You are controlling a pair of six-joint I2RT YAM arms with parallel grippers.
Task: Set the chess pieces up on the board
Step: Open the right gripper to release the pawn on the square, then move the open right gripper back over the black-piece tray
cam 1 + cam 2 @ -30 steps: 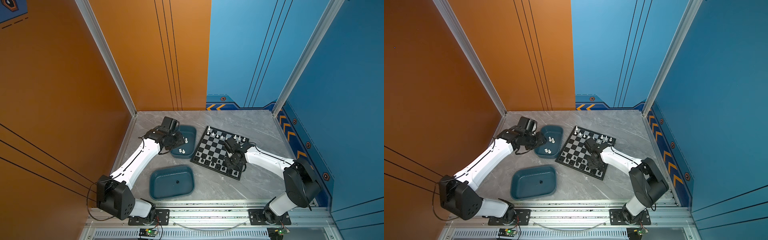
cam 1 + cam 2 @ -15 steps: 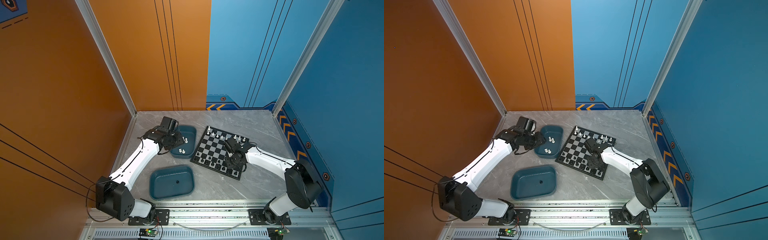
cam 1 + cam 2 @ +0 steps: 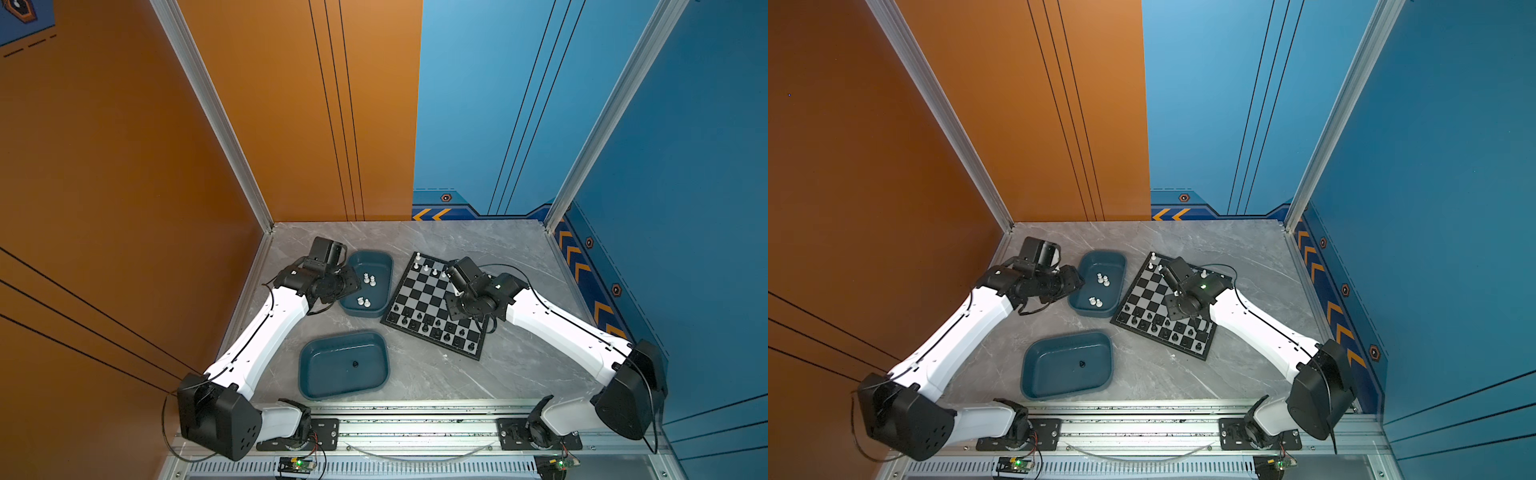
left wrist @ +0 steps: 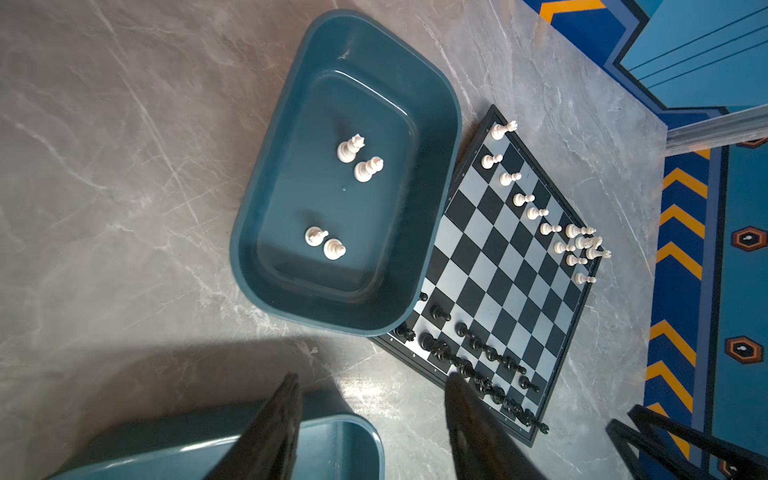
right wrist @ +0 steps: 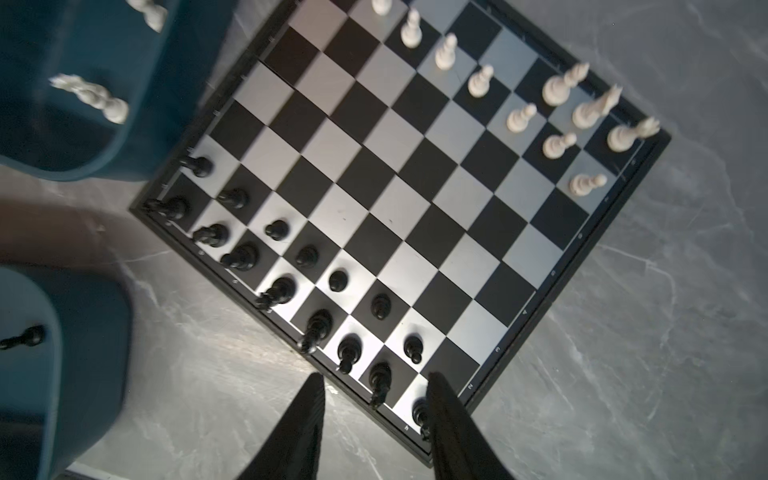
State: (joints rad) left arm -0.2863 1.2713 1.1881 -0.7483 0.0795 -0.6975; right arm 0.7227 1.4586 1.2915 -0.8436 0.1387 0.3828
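- Left gripper [image 4: 371, 380]: I see the fingers spread, nothing between them.
- Right gripper [image 5: 374, 376]: jaws parted, raised well above the board [image 5: 374, 187], nothing between them.
- Far tray [image 4: 266, 166]: holds four white pieces [image 4: 368, 168].
- Near tray [image 3: 332, 378]: holds one black chessman [image 3: 355, 364].

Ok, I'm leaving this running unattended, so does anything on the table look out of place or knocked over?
Nothing looks toppled or damaged. The board lies askew on the table, with the far tray close beside it. One black piece sits alone in the near tray, off the board.
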